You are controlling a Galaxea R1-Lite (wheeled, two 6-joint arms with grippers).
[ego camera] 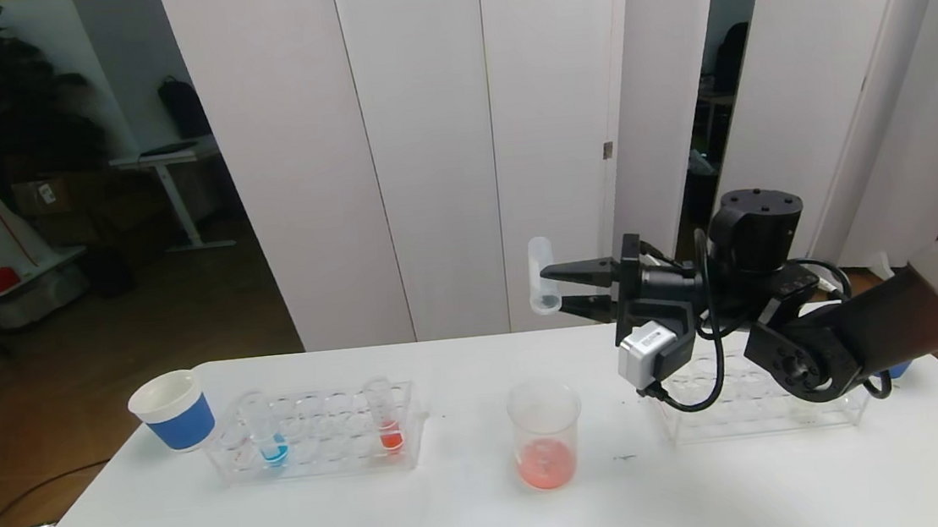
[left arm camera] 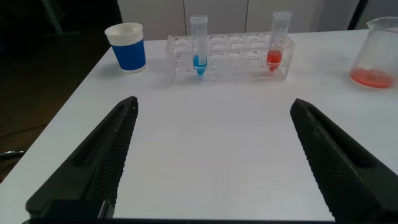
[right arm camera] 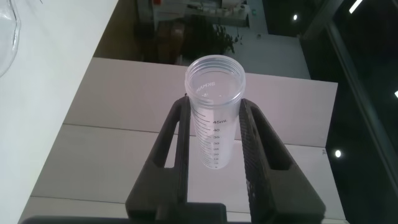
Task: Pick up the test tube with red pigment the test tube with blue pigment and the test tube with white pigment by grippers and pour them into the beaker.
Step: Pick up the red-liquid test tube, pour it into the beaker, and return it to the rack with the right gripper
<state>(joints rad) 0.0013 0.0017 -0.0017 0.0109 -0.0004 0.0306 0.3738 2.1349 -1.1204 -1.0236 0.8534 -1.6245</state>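
Near the left edge of the white tabletop [ego camera: 288,525] stands a paper cup with a blue band and white rim [ego camera: 173,409], and just beside it on its right sits a clear plastic tube rack [ego camera: 318,434] lying along the far half of the tabletop. In the rack's left part the slim clear test tube with blue pigment [ego camera: 266,431] stands upright; toward the rack's right end stands a clear test tube with orange-red liquid [ego camera: 385,417]. The left end effector [left arm camera: 211,162] hovers over the bare near-left part of the tabletop, its two black fingers [left arm camera: 106,155] spread wide with nothing between them. Around the middle of the tabletop stands the clear straight-sided beaker [ego camera: 544,433], holding a shallow layer of pinkish-red liquid. Above and slightly right of the beaker, well off the tabletop, the right end effector [ego camera: 561,293] is clamped on a clear graduated plastic test tube [ego camera: 542,276] held tipped over, mouth down; the right wrist view shows its open threaded rim and no visible liquid inside. Under the right arm, toward the right edge, sits a second clear plastic rack [ego camera: 758,408].
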